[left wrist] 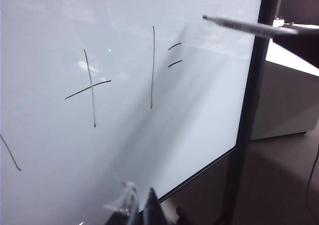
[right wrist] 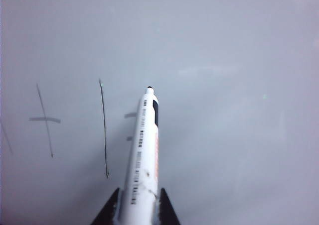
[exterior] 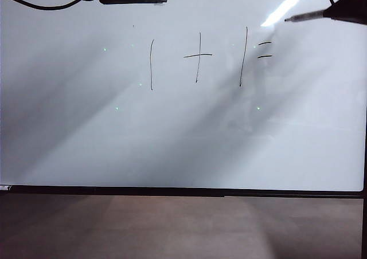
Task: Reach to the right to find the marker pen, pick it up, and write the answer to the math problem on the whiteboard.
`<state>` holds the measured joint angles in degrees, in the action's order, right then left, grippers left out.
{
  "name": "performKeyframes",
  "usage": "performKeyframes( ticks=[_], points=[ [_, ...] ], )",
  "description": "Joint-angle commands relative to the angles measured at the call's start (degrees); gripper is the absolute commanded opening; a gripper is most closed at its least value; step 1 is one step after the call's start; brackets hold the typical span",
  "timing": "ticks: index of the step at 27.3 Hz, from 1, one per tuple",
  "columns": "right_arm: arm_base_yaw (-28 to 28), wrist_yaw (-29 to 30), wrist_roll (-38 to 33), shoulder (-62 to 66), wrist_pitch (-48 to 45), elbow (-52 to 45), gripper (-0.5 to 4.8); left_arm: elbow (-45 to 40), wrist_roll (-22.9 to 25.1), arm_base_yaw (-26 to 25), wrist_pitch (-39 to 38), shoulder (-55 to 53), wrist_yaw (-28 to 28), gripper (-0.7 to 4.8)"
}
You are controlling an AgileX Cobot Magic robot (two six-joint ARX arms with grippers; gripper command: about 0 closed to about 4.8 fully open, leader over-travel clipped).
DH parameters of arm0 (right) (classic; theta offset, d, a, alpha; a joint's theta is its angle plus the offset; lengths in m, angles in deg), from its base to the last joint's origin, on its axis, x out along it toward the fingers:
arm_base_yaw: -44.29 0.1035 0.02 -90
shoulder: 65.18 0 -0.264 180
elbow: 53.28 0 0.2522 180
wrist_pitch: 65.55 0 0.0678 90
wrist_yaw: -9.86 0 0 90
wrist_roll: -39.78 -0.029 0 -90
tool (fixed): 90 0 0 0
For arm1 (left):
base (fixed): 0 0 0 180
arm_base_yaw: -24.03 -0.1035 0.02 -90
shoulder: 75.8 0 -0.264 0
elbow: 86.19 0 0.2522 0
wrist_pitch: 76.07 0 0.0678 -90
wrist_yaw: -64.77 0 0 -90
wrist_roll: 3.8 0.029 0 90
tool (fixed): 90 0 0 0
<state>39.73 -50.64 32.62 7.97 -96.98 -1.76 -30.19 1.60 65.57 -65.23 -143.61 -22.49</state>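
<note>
Right wrist view showed the right pincer clamped on the marker pen, tip ahead nearing the whiteboard; left pincer unclear

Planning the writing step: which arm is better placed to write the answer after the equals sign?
Right. Its end effector is shut on the marker pen, tip near the math problem; the left end effector holds nothing.

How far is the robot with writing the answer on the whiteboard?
Done: the right gripper is shut on the marker pen. In hand: its tip points toward the whiteboard, near the equals sign of the math problem. Left: no answer is written yet. The left gripper waits at the upper edge.
</note>
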Motion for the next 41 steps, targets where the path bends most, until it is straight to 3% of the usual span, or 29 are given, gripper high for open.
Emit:
performKeyframes(
  ticks=[1,41],
  points=[
    [0.1,-0.4,0.1,1.0,-0.9,1.8,-0.05,0.2,0.2,0.1,0.7,0.2,-0.2,0.27],
    [-0.7,-3.2,1.4,4.9,3.1,5.3,-0.05,0.2,0.2,0.1,0.6,0.2,-0.2,0.27]
  ],
)
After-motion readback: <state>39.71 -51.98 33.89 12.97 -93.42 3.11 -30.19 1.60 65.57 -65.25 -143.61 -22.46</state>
